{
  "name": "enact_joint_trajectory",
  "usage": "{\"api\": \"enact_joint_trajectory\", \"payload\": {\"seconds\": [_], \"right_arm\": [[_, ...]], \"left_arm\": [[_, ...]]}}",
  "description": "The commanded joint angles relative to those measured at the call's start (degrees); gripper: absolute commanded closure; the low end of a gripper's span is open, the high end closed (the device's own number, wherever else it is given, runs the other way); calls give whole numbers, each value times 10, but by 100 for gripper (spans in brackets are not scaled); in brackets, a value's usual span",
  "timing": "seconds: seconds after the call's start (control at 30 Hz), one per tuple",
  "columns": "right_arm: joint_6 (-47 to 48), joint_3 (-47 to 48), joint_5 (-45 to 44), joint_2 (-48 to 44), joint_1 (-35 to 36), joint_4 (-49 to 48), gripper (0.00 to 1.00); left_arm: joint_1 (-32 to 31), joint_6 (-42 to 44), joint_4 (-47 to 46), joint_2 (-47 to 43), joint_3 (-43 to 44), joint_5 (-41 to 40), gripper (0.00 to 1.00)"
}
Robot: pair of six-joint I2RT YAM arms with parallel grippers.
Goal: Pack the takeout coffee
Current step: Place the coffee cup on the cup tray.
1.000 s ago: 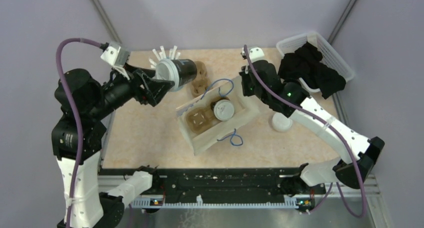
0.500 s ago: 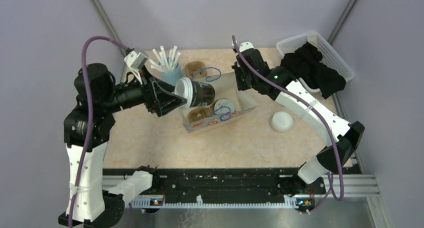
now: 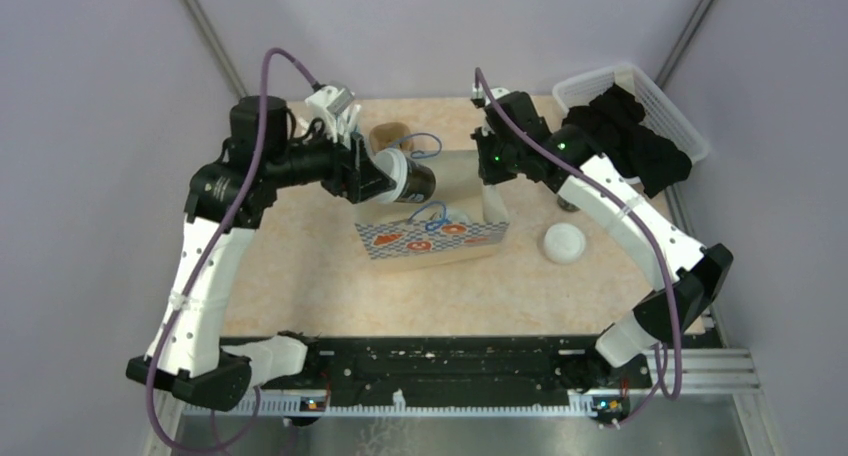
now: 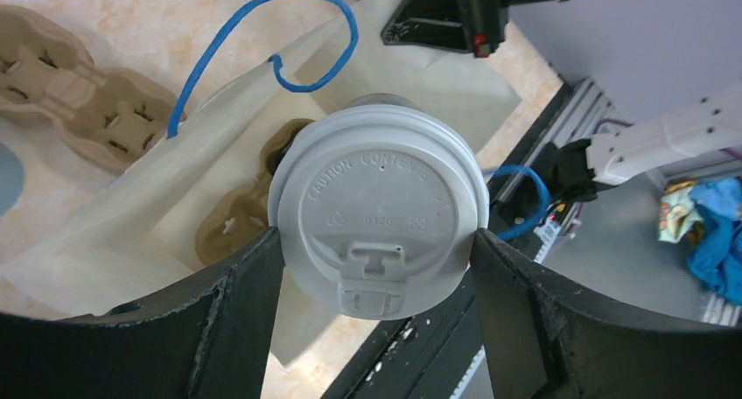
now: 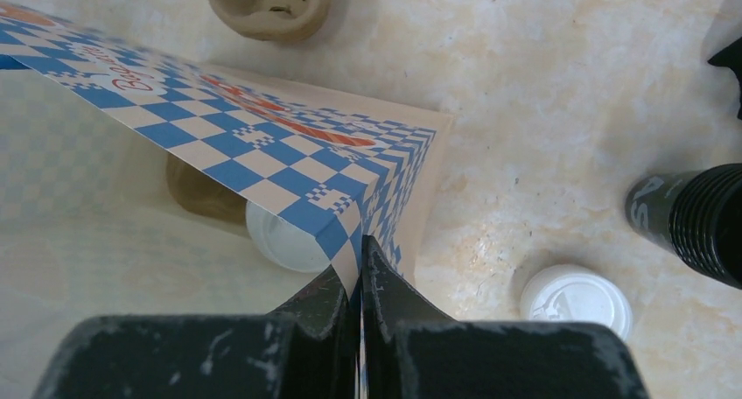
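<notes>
The left gripper (image 3: 383, 169) has a small black paper cup (image 3: 417, 182) caught by its round white plastic sip lid (image 4: 378, 213). One black finger (image 4: 229, 316) sits on each side of the rim, so the jaws stand wide around it. The cup hangs on its side in the air, lid toward the wrist and base pointing right. It is just over the far edge of the open mouth of a paper bag (image 3: 430, 240), which is printed in blue-and-white checks with red marks and has blue cord handles (image 4: 262, 49).

The bag stands on the speckled beige table (image 3: 300, 266). The right gripper (image 5: 360, 272) has its jaws pressed together on the bag's upper corner, with the thin paper wall pinched between them.

Down inside the bag lies a brown moulded-pulp carrier (image 5: 203, 193). A second white-lidded cup (image 5: 282, 237) is right against it, half hidden by the bag wall; I cannot tell whether it sits in a pocket. Another pulp carrier (image 3: 386, 136) rests on the table behind the bag.

To the right of the bag a loose white lid (image 3: 563, 243) lies on the table, and a black ribbed cup (image 5: 691, 220) is near it. In the far right corner is a white plastic basket (image 3: 655, 88) holding a black cloth (image 3: 625, 136).
</notes>
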State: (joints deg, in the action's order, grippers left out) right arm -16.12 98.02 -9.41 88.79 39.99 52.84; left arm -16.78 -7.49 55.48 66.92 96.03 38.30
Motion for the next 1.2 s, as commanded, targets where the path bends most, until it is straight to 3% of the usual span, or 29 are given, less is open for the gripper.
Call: {"api": "enact_joint_trajectory", "payload": {"seconds": [0.0, 0.1, 0.27, 0.47, 0.7, 0.93, 1.17], "right_arm": [[42, 39, 47, 6, -15, -9, 100], [60, 32, 56, -1, -19, -20, 100], [84, 24, 82, -13, -35, -38, 100], [99, 45, 92, -16, -40, -48, 100], [124, 11, 138, -49, -40, -97, 100], [203, -43, 173, -84, -40, -143, 100], [195, -45, 152, -89, -40, -153, 100]], "left_arm": [[-57, 56, 27, 16, 18, -89, 33], [-88, 65, 48, 19, -4, -153, 33], [-115, 62, 58, 43, 17, -189, 35], [-206, 48, 68, 81, 21, -258, 36], [-242, 49, 89, 120, 47, -325, 37], [-285, 59, 115, 115, 37, -375, 36], [-363, 28, 100, 85, 4, -462, 37]]}}
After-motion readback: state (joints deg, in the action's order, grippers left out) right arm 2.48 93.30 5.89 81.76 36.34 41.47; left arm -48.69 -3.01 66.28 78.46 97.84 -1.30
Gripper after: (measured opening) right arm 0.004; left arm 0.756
